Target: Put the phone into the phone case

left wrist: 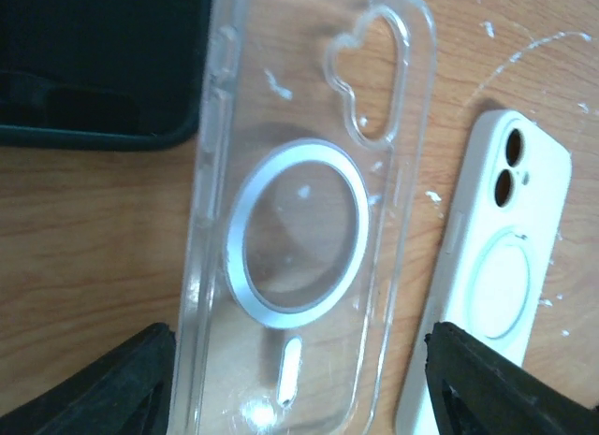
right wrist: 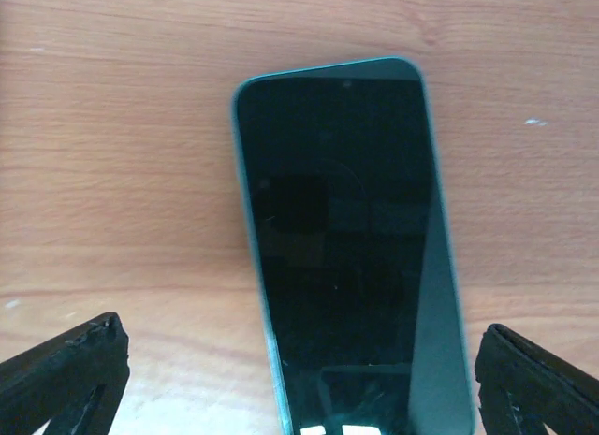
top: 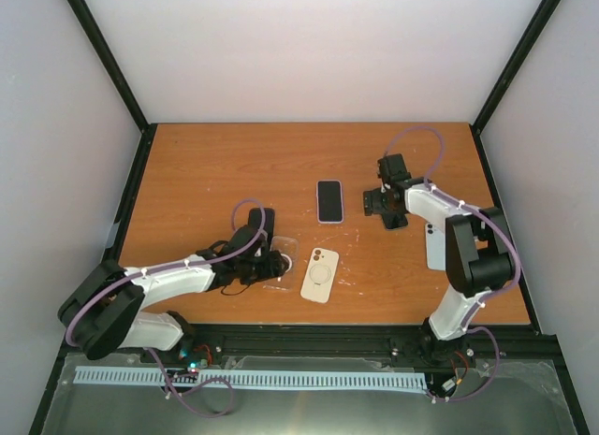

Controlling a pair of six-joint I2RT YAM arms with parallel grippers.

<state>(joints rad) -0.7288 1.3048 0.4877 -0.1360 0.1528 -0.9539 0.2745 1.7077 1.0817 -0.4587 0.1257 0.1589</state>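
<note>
The phone [top: 329, 201] lies screen up on the right part of the table, dark glass with a teal rim [right wrist: 346, 248]. My right gripper [top: 374, 203] sits just over it, open wide [right wrist: 299, 393], with the phone's near end between the fingers and neither finger touching it. A clear phone case [top: 284, 251] with a silver ring lies flat on the wood [left wrist: 299, 220]. My left gripper [top: 273, 265] is open over its bottom end [left wrist: 299, 398], one finger on each side of the case. A small gap shows on the right side.
A white phone case [top: 320, 274] with a ring and two camera holes lies right beside the clear one [left wrist: 505, 257]. A dark case [left wrist: 94, 61] lies beyond the clear one's left edge. Another white phone-shaped item [top: 435, 248] lies partly under the right arm.
</note>
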